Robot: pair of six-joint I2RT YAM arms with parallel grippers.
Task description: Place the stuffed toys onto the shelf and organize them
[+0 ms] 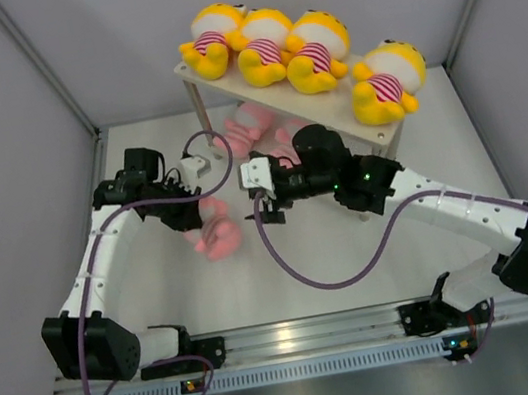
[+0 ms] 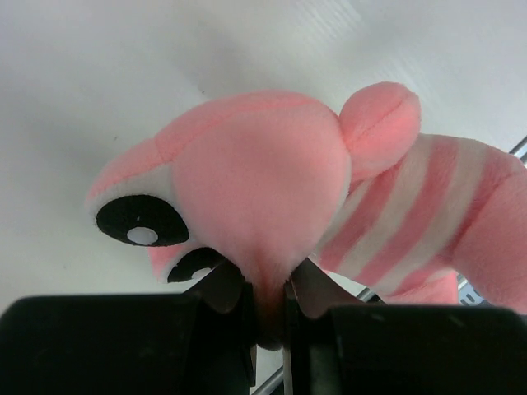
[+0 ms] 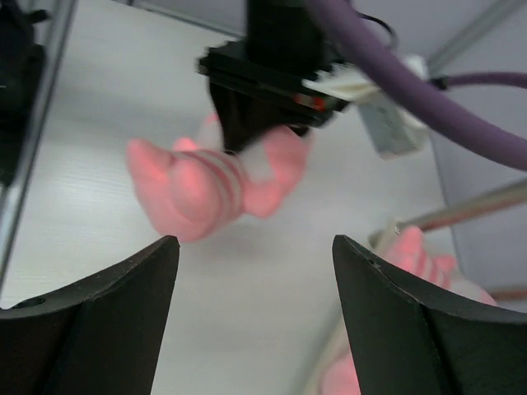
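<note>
Left gripper clenched on pink toy by its head | toy just before shelf left end, body trailing away from shelf | right gripper released, nearer shelf

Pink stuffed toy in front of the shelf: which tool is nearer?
Left. The left tool is shut on the pink stuffed toy; the right tool stands open beside it, apart.

Top camera looks steeply down from high before the shelf; left wrist view presses close on the pink toy before it — right wrist view shares that toy, farther off.
</note>
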